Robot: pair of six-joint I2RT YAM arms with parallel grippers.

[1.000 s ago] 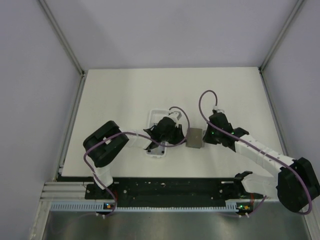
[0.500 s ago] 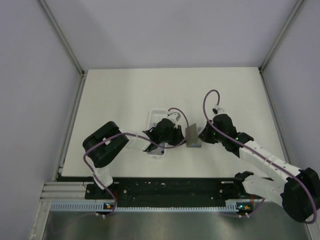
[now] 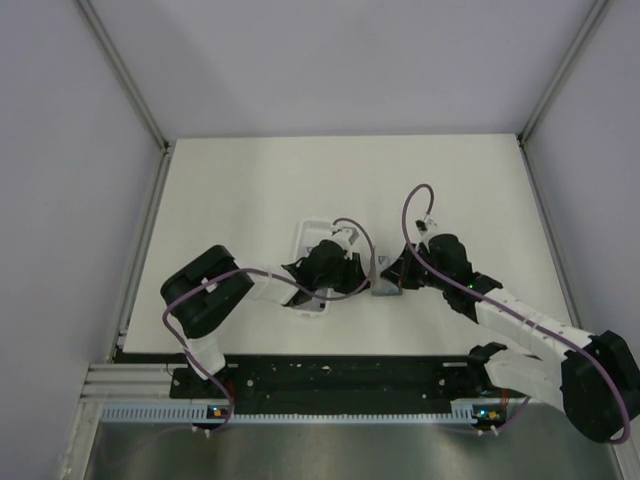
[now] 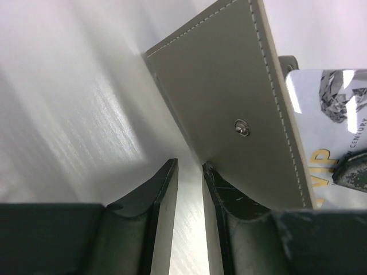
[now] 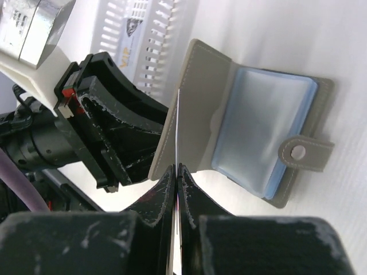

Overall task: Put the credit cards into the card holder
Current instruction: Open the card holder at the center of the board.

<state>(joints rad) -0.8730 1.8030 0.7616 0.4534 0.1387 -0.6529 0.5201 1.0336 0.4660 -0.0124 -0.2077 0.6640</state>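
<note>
Card holder: I am seeing the card holder [image 3: 384, 283] lying open on the counter [image 3: 230, 200], a little toward 5 o'clock of the counter's middle in the top view. One half is resting flat and the flap [image 4: 229, 109] is standing tilted up.
Pockets: the bluish pockets [image 5: 261, 134] are facing up on the flat half. The snap tab [image 5: 298, 152] is sticking out at its 4 o'clock edge in the right wrist view.
Stud: a small metal stud [image 4: 244, 127] is showing on the flap's outer face.
Credit card: the credit card [image 4: 327, 120] is standing on edge just beside the flap's inner face, its gold VIP print showing past the flap's edge. I cannot tell whether it is touching the flap.
Right gripper: my right gripper [image 5: 178, 170] is clenching that credit card by its near edge, reaching in from the holder's 3 o'clock side.
Left gripper: my left gripper [image 4: 189, 166] is sitting at the holder's 9 o'clock with its fingers slightly parted and only bare counter showing between them. The flap's outer face is leaning against one finger.
Tray: a white tray [image 3: 302, 236] is lying at 9 o'clock of the holder, partly under my left arm.
Tray card: a tray card [image 5: 131, 30] with VIP print is lying inside it.
</note>
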